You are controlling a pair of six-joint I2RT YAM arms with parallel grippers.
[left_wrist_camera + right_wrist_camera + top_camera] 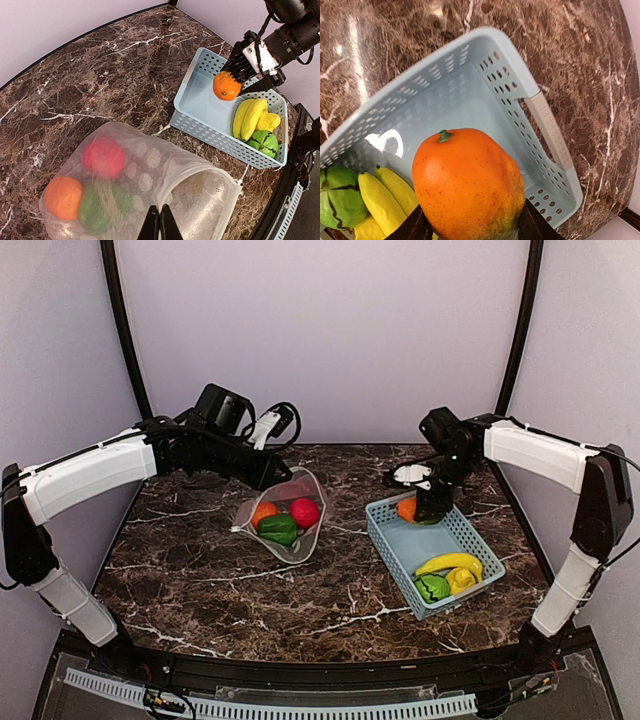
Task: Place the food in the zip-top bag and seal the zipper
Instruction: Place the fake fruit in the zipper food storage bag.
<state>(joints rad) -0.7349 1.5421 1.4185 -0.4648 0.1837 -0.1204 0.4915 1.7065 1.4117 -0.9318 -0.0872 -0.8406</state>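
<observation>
The clear dotted zip-top bag lies left of centre with its mouth held up and open. It holds a red ball, an orange ball and a green piece. My left gripper is shut on the bag's upper mouth edge, by the white zipper strip. My right gripper is shut on an orange fruit, held just above the far end of the light-blue basket. Yellow bananas and a green round piece lie in the basket.
The basket stands right of the bag on the dark marble table. Black cables and a white piece are part of my left wrist. A purple backdrop closes the far side.
</observation>
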